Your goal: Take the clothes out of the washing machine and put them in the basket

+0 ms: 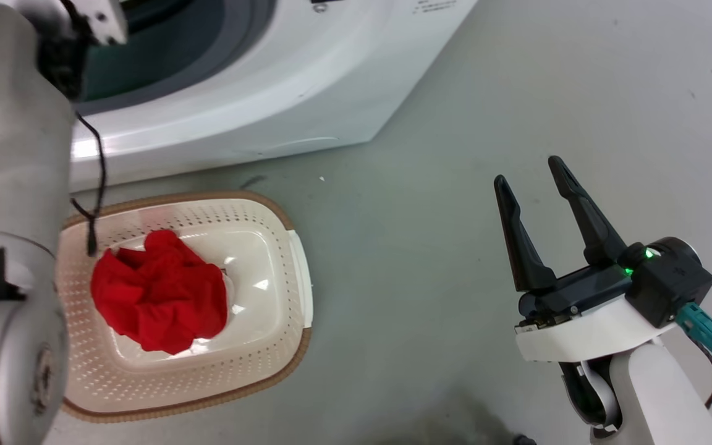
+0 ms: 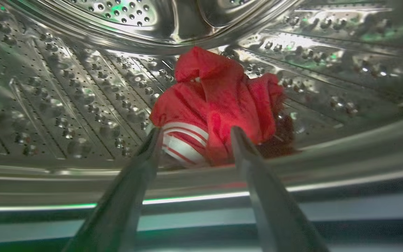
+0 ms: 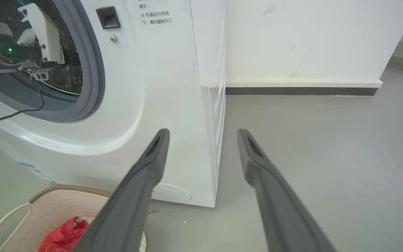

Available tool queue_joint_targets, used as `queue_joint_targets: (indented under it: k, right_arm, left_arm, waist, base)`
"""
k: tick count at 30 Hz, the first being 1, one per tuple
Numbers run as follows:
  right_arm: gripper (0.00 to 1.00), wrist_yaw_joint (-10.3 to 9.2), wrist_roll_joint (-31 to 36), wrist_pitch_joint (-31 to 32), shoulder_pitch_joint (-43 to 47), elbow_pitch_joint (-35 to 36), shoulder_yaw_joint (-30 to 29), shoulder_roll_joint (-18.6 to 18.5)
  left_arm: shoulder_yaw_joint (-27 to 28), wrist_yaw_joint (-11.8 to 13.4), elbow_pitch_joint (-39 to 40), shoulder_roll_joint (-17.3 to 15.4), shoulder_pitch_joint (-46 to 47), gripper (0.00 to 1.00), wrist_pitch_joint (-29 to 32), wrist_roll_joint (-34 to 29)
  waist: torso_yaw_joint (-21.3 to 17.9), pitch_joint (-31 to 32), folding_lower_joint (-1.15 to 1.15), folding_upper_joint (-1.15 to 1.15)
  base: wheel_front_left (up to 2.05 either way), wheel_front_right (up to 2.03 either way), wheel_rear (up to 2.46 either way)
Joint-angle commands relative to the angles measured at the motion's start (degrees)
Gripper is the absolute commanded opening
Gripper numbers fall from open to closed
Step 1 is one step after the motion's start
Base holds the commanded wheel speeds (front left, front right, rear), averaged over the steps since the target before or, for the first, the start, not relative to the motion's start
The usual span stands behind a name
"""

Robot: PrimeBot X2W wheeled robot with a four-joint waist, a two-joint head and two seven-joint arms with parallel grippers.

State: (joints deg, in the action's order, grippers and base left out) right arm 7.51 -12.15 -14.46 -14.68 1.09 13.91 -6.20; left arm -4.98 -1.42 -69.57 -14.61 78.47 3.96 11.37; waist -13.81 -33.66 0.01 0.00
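Washing machine (image 3: 173, 115) front: bright, even, soft sheen on white.
Floor (image 1: 424, 247) before the washing machine: flat pale light, faint shadows.
Basket (image 1: 282, 321) at the washing machine's foot: white glare patches on its bottom.
Drum (image 2: 82, 98) inside the washing machine: dim, steel sparkling, green glints, edges smeared.
Left gripper (image 2: 195, 131) inside the washing machine: fingers soft, out of focus.

Floor (image 1: 430, 259): smooth, matt grey, seen in both the head and right wrist views. One short dark scuff (image 1: 253, 181) and one small white speck (image 1: 322, 179) lie near each other on it. Wall (image 3: 310, 38): white, faintly smudged near the top. At its foot a white ledge (image 3: 303, 84) sits directly above a dark skirting strip (image 3: 299, 91).
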Motion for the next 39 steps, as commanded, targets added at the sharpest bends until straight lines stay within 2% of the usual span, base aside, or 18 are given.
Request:
queue_joint_targets:
  k: [1,7,14,23,28,29,30,39]
  right_arm:
    - [1.00,-0.04,-0.76,-0.43,-1.31,-0.51,0.54,-0.02]
    - [1.00,-0.04,-2.19,-0.76,-2.66,-0.85,1.85,-0.13]
    - [1.00,-0.05,-3.89,-0.81,-3.56,0.10,3.60,-0.04]
    - [1.00,-0.04,-5.51,-0.77,-4.42,0.47,5.87,0.30]
    - [1.00,-0.04,-6.50,-0.77,-4.56,0.48,6.85,0.62]
    - [1.00,-0.04,-6.59,-0.77,-4.67,0.41,7.09,0.67]
    - [1.00,-0.04,-6.81,-0.76,-4.72,0.31,7.30,0.71]
    - [1.00,-0.04,-7.22,-0.77,-5.31,-0.28,6.52,0.84]
  left_arm:
    - [-0.02,0.52,-0.45,-1.23,2.20,1.00,1.31,-0.04]
    - [-0.82,1.80,-0.80,-4.13,7.99,1.00,5.19,-0.71]
    - [-1.52,3.13,-0.08,-5.80,13.24,1.00,8.01,-1.10]
    - [-2.04,5.03,-0.35,-5.61,16.44,1.00,13.33,-0.54]
    - [-2.97,7.11,-0.15,-6.13,16.53,1.00,15.02,-1.12]
    - [-3.25,7.48,0.06,-6.26,16.57,0.34,15.01,-1.45]
    - [-3.27,8.08,0.53,-6.29,16.50,0.00,14.49,-1.49]
    - [-4.37,11.90,6.64,-7.56,14.93,0.00,7.94,-2.55]
  waist:
    - [-2.94,-3.22,-0.01,0.00]
    - [-5.76,-7.49,-0.01,0.00]
    - [-8.07,-11.38,-0.01,0.00]
    - [-9.94,-14.29,-0.01,0.00]
    - [-10.96,-14.97,-0.01,0.00]
    - [-11.23,-15.05,-0.01,0.00]
    - [-11.41,-15.10,-0.01,0.00]
    - [-11.21,-14.58,-0.01,0.00]
  base:
    - [0.00,0.00,0.00]
    - [0.00,0.00,0.00]
    - [0.00,0.00,0.00]
    - [0.00,0.00,0.00]
    - [0.00,0.00,0.00]
    - [0.00,0.00,0.00]
    - [0.00,0.00,0.00]
    - [0.00,0.00,0.00]
